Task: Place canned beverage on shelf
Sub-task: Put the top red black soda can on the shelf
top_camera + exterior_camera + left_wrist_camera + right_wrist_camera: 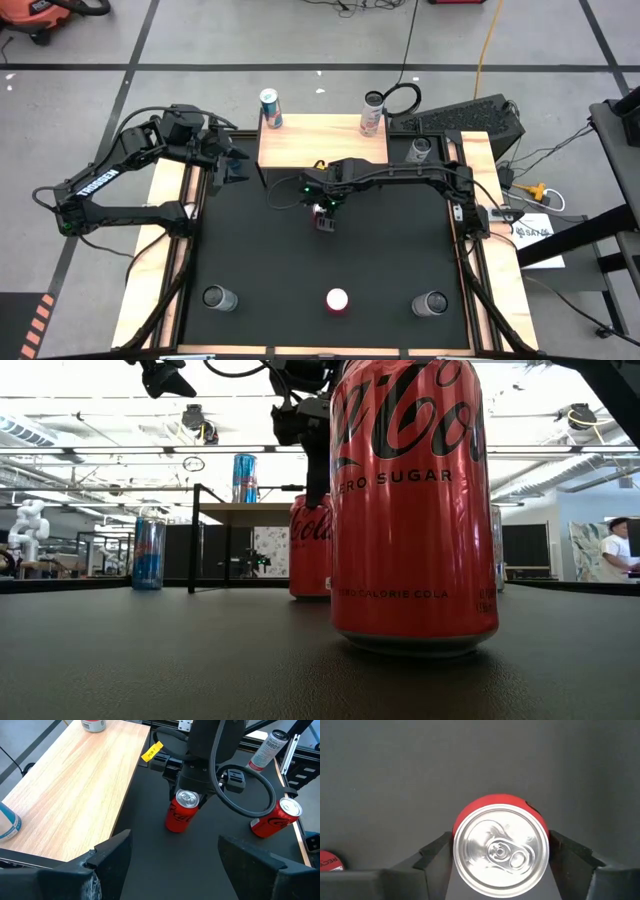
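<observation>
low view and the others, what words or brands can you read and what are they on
"ZERO SUGAR" and "ZERO CALORIE COLA": near red can, under a cut-off Coca-Cola script.
"TROSSEN": left arm.
Yellow tag beside the shelf: too small.
Paper sheet beside the table: too blurred.
Shelf cans: print unreadable.

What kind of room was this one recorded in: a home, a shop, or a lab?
Most likely a robotics lab or workshop. The black work table stands on a bare grey floor with taped lines and loose cables, and the low view shows an open hall with another robot arm on a bench.
</observation>
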`<state>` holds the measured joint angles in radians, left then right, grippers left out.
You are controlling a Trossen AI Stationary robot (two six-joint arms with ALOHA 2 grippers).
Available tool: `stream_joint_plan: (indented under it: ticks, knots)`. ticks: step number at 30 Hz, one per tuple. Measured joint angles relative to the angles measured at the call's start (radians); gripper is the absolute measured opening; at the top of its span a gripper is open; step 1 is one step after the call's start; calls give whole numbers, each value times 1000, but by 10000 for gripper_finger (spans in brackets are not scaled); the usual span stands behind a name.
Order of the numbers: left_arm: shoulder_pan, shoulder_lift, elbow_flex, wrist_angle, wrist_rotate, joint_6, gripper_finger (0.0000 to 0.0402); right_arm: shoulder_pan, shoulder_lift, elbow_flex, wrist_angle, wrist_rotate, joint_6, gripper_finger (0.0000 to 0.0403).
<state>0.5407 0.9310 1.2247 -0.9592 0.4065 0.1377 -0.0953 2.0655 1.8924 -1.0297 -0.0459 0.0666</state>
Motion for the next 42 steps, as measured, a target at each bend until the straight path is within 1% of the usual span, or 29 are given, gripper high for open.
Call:
stream_joint_plan:
  ticks: [6,16,31,36,40,42]
  knots:
    - [0,0,0,0,0,0,299,2,3,37,-17,17,-1,244]
    - [0,0,0,0,0,0,299,5,3,88,-89,-4,0,243]
    - [0,0,0,0,0,0,299,-1,2,329,-257,-11,0,243]
    - [0,0,0,0,0,0,299,-22,1,393,-272,-14,0,243]
    - [0,0,0,0,0,0,299,-49,0,423,-283,-86,0,243]
    - [0,0,0,0,0,0,299,-60,0,443,-301,-89,0,243]
